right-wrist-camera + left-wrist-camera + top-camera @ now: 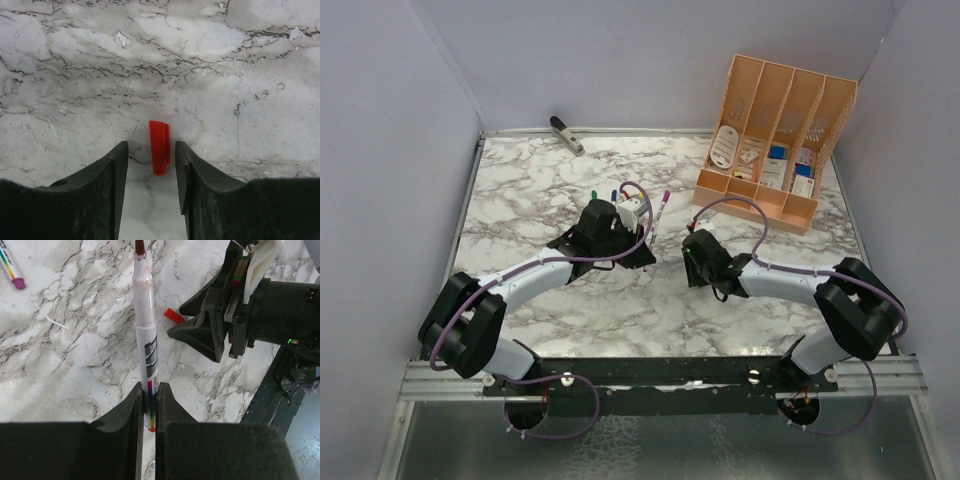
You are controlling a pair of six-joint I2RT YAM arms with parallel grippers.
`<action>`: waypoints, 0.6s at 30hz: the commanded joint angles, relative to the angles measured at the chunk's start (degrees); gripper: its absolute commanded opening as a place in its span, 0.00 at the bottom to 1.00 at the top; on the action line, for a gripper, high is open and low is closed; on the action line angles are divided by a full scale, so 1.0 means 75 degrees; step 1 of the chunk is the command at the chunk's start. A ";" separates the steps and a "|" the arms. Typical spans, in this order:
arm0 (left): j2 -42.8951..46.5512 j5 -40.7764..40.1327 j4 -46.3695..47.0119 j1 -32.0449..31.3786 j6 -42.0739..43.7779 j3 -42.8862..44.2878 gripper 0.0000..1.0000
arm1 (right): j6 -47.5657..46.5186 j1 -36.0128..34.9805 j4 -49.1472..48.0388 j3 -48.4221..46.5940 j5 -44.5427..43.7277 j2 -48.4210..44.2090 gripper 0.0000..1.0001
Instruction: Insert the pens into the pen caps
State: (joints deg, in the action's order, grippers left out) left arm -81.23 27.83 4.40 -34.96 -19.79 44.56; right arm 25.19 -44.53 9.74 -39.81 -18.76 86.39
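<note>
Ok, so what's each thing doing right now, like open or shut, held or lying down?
left gripper, shut on the pen.
pen, uncapped, gripped at its back end.
right gripper, open, a finger on either side of the red cap, not yet gripping it.
red cap, off the pen, lying flat on the table.
orange organiser, standing upright.
</note>
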 commanded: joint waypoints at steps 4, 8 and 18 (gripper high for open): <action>0.0025 0.0196 0.0177 0.0009 -0.0007 -0.0054 0.00 | 0.0311 0.0037 0.0309 -0.0340 -0.0240 0.0497 0.31; 0.0074 0.0147 0.0169 0.0009 -0.0001 -0.0079 0.00 | 0.0579 0.0043 0.0691 -0.0367 -0.0169 0.0505 0.28; 0.0051 0.0098 0.0165 0.0021 0.0000 -0.0039 0.00 | 0.0776 0.0043 0.0969 -0.0172 0.0457 0.0336 0.17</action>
State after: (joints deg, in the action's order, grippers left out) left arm -81.23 27.83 4.47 -34.94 -19.79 44.53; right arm 29.69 -44.45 11.05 -42.28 -18.55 88.71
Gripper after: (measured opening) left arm 0.088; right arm 0.229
